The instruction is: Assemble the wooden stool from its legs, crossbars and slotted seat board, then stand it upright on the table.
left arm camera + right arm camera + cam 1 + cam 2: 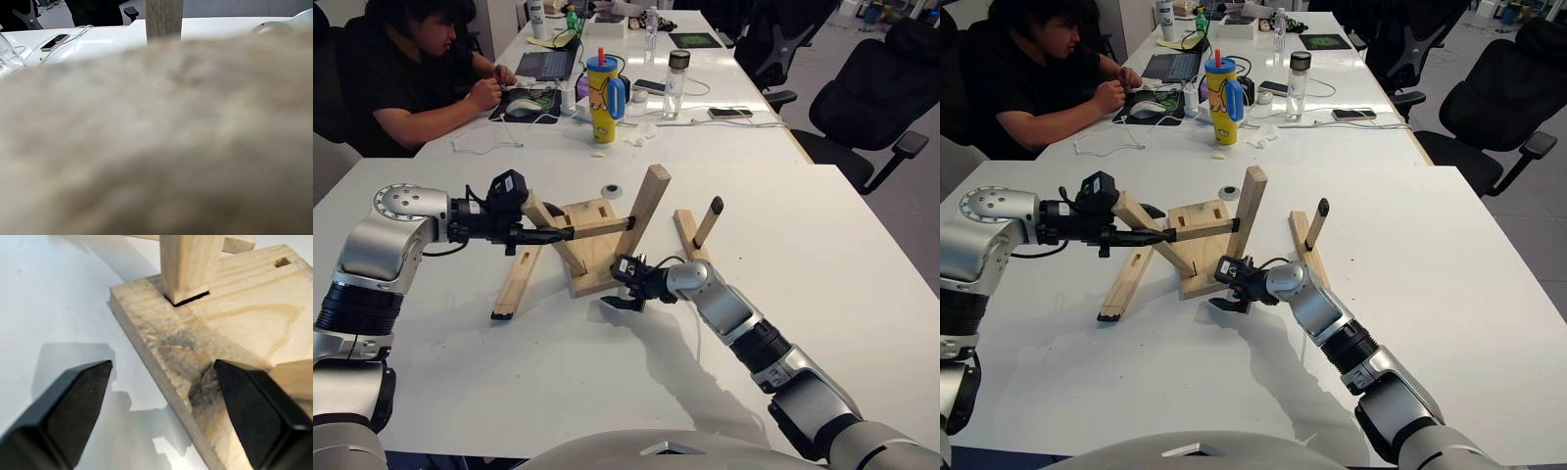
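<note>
The slotted seat board (592,253) lies tilted on the white table, with one leg (646,201) standing slanted in its slot (188,264). My left gripper (548,235) is shut on a second leg (553,235) where a crossbar (602,227) joins it. Blurred wood sits close against the left wrist camera, with the slanted leg (164,17) behind it. My right gripper (625,289) is open at the board's near corner (161,357). One finger (73,401) is over the table and the other finger (259,406) over the board. A loose leg frame (517,279) lies to the left, and another with a black-tipped leg (708,220) to the right.
A small round object (612,190) lies just behind the stool parts. Farther back stand a yellow cup (600,98) and a bottle (675,83), and a seated person works at the back left. The table's right edge (862,255) is near.
</note>
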You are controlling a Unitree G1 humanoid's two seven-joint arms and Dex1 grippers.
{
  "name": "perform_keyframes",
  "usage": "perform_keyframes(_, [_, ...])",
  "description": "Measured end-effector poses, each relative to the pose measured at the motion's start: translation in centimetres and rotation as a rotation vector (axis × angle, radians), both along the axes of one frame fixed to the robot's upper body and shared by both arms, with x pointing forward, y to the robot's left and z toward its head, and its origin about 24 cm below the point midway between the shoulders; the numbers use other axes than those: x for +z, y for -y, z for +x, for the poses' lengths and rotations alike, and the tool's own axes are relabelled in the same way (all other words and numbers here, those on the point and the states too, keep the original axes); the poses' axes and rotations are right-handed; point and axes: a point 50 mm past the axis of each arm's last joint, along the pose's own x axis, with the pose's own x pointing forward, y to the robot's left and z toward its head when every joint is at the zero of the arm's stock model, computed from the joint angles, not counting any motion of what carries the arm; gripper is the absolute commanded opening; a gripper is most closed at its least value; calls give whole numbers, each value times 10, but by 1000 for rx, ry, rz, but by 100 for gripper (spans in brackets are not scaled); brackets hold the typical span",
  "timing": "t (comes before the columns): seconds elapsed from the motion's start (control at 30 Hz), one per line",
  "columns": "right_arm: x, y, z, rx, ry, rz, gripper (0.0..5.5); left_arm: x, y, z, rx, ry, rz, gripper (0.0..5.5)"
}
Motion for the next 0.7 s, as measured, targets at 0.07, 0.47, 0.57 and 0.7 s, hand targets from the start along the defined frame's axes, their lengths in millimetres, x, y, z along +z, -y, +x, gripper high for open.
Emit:
perform_keyframes(0.07, [1,1,0,-26,9,36,329,-4,2,-1,15,6,-36,208])
perform_keyframes(0.47, [85,14,-24,-284,66,843,113,-20,16,-6,93,64,-174,208])
perform_keyframes(0.57, [103,20,-16,-394,149,895,64,-21,15,-6,95,65,-174,208])
perform_keyframes(0.7, [140,-3,-4,-404,329,941,2,-21,14,-6,96,63,-175,208])
